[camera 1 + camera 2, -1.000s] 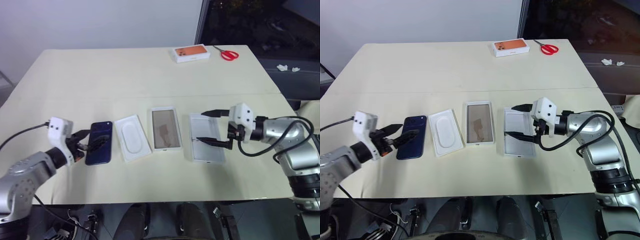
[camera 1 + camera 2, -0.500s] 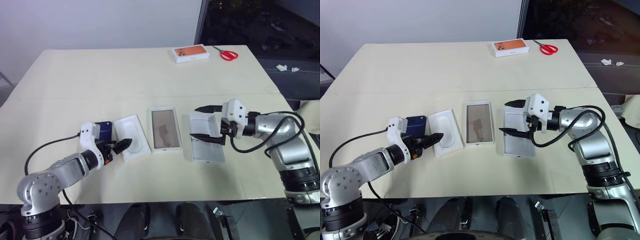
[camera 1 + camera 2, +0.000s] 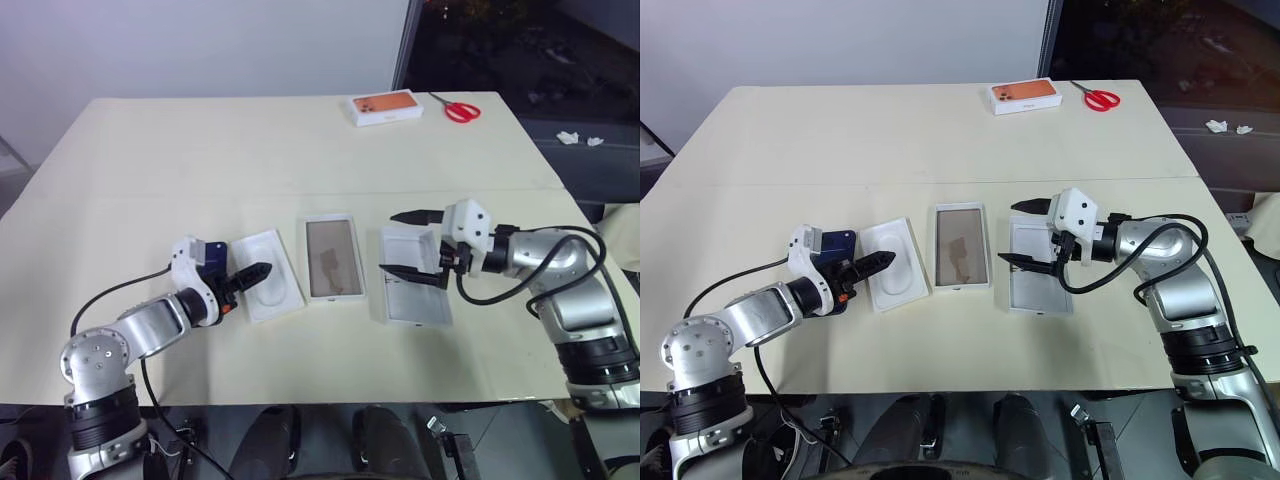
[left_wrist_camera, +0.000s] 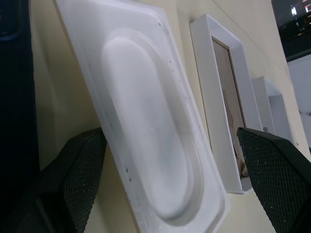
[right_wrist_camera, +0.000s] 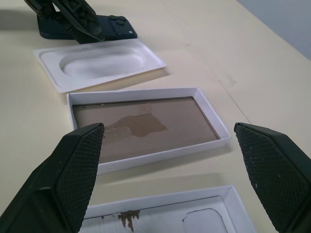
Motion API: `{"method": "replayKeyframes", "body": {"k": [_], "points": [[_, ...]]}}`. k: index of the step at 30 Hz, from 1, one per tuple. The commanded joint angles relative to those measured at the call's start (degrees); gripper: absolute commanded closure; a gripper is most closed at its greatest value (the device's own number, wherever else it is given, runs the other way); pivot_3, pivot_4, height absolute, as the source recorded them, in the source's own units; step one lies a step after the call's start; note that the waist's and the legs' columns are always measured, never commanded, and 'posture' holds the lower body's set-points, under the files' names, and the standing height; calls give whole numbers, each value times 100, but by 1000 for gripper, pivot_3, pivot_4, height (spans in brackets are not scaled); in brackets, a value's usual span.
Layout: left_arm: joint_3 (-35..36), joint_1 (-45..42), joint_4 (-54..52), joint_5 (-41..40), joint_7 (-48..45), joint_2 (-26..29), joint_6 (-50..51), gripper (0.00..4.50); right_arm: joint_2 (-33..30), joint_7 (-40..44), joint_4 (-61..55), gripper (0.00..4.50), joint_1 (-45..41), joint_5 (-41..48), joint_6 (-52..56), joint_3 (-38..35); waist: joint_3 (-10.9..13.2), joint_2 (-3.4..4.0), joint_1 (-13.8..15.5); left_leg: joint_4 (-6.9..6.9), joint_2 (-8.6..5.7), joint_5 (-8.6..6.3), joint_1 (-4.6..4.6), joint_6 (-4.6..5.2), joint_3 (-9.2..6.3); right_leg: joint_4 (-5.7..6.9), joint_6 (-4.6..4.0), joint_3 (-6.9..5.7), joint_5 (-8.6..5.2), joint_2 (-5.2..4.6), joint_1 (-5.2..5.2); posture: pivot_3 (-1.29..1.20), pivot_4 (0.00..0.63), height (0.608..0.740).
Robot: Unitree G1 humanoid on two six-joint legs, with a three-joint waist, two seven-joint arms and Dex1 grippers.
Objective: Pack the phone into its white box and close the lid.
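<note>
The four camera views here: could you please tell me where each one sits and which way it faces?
Left eye view: head, looking down over the table; both arms show.
Right eye view: the other stereo eye, same scene.
Left wrist view: along the left end effector at the white insert; its open fingers show.
Right wrist view: along the right end effector at the white box; its open fingers show.
Both wrist views share insert, box and phone.

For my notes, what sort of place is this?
Likely an indoor lab or office test bench: a cream table against a plain wall, a dark window, phone packaging laid in a row, and red scissors.
</note>
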Motion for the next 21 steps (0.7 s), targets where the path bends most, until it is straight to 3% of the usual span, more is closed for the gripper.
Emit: {"method": "replayKeyframes", "body": {"k": [1, 6, 16, 21], "points": [[-96, 110, 21, -12, 21, -4, -89, 1832, 3, -57, -116, 0, -36, -8, -122, -111, 0, 0, -1, 0, 0, 0, 0, 0, 0, 0, 0, 0, 0, 0, 0, 0, 150, 740], [-22, 275, 79, -109, 12, 38, -180, 4408, -3, -93, -106, 0, -18, -33, -155, -125, 0, -1, -11, -1, 1, 0, 0, 0, 0, 0, 0, 1, 0, 0, -1, 0, 150, 740], [396, 412, 75, -1081, 126, 431, -432, 4461, 13, -72, -119, 0, 38, 167, -25, -222, 0, -1, -21, -4, 3, -1, 0, 2, -1, -2, 0, 2, 0, 0, -4, 0, 150, 740], [282, -125, 372, -1365, 323, 784, -593, 4461, -66, 227, -166, 0, 152, 459, 137, -250, 1, -3, 26, -3, 1, -7, 0, 13, -1, -2, -1, 0, 0, -1, -1, 0, 150, 740]]}}
